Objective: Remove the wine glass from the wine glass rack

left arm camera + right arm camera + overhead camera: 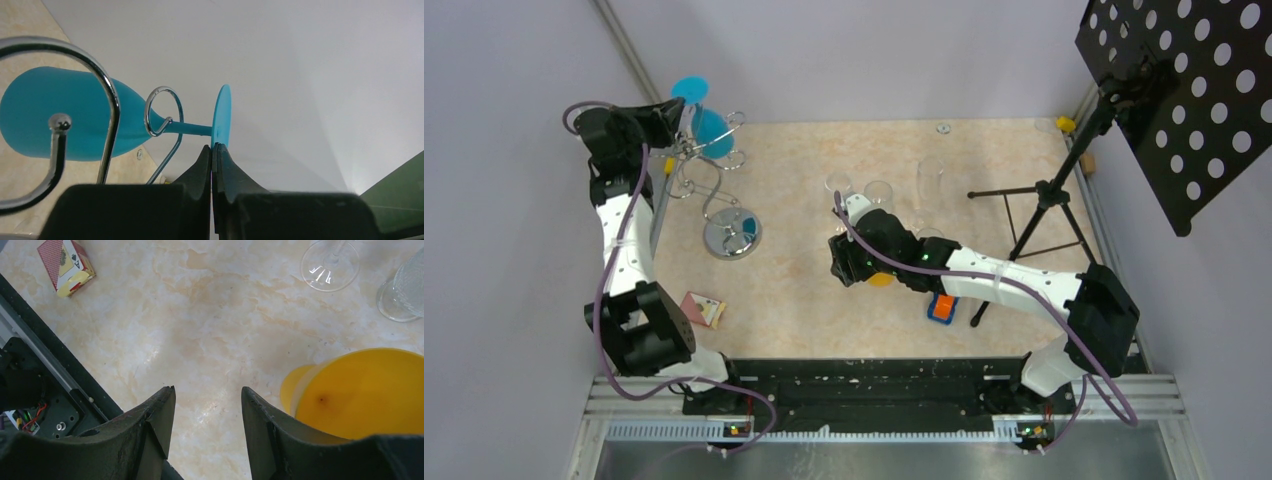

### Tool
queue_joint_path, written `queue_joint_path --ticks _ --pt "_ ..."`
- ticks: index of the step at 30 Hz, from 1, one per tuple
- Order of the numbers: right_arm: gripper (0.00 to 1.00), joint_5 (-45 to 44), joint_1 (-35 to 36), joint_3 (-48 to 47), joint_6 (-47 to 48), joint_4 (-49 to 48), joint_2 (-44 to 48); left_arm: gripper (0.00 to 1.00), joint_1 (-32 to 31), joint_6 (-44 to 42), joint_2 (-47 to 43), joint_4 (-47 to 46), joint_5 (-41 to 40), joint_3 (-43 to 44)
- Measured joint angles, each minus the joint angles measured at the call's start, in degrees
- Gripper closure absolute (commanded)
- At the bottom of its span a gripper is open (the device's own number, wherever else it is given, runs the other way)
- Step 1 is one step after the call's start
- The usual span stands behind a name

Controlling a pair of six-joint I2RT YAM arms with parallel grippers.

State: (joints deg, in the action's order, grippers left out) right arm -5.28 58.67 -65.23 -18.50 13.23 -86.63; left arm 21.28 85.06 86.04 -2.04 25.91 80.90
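Observation:
The blue wine glass (711, 130) hangs at the far left on the wine glass rack (714, 190), a silver wire stand with a round chrome base (732, 237). In the left wrist view the glass's stem (192, 129) passes through a wire loop (161, 111), with the bowl (55, 115) on one side and the round foot (221, 116) on the other. My left gripper (214, 148) is shut, its tips pinching the rim of that foot. My right gripper (207, 392) hovers open over bare table near the middle, nothing between its fingers.
A yellow cup (360, 392) lies just right of the right gripper. Clear glasses (879, 190) stand mid-table behind it. A black tripod (1044, 200) with a perforated board (1184, 90) fills the right side. A card box (705, 309) and an orange-blue item (942, 307) lie near the front.

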Motion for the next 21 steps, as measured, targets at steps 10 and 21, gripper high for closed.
queue_joint_path --ticks 10,21 --pt "0.48 0.2 0.0 0.0 -0.6 0.0 0.0 1.00 1.3 -1.6 -5.4 5.8 -1.9 0.0" --pt "0.48 0.4 0.0 0.0 -0.8 0.0 0.3 1.00 3.4 -1.6 -8.2 8.4 -7.6 -2.5"
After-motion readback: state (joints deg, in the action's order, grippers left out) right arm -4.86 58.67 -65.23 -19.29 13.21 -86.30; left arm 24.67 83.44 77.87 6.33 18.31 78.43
